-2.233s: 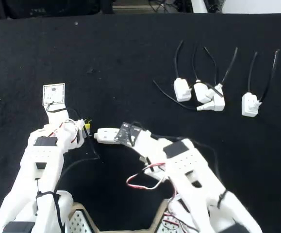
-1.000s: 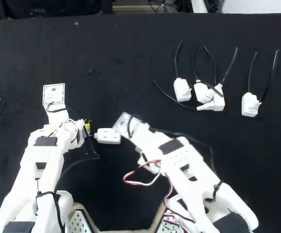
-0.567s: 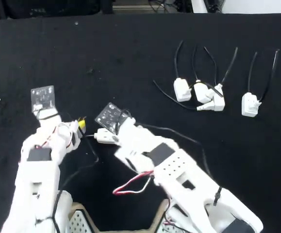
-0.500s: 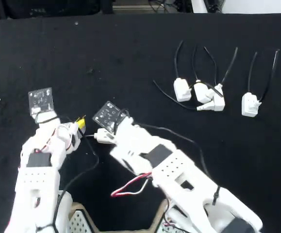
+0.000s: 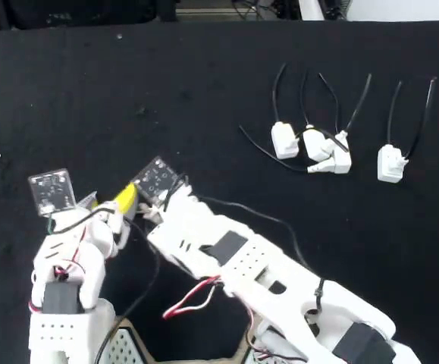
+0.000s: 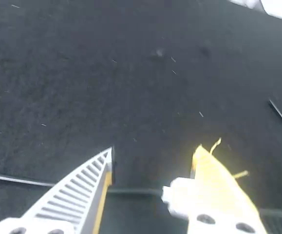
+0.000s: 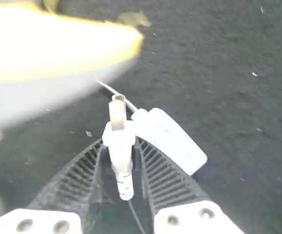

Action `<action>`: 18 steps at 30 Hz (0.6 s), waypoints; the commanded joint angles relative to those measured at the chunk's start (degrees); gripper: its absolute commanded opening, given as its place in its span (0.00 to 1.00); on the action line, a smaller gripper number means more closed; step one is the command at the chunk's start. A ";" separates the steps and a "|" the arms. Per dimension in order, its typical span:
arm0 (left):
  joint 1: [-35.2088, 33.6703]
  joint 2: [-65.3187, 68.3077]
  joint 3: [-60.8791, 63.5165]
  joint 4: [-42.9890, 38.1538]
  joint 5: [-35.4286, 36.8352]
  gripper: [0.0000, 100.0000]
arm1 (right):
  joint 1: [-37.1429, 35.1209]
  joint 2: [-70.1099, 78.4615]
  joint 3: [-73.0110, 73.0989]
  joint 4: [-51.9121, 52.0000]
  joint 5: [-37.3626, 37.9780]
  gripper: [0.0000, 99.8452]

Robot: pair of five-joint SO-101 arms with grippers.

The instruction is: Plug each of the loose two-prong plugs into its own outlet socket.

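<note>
Plug: white plug (image 7: 116,131) stood just beside the socket (image 7: 170,139), prongs (image 7: 118,105) pointing away from the wrist.
Right gripper (image 7: 120,145): clamped on the plug's body.
Left gripper (image 6: 154,151): near the socket, jaws apart, holding nothing.
Spare plugs (image 5: 318,148): well apart from the socket.
Handling: probably light, rigid, smooth plastic with bendable prongs, so it was best pinched on its flat sides.

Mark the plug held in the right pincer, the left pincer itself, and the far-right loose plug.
held plug (image 7: 118,139), right wrist view, on its white body below the prongs.
left pincer (image 6: 154,152), left wrist view, midway between its open fingertips.
far-right loose plug (image 5: 390,164), high view, on its white body.
</note>
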 commanded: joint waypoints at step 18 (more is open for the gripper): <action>4.35 -5.36 0.92 2.29 -3.25 0.26 | -2.99 -32.57 11.12 2.64 -0.09 0.01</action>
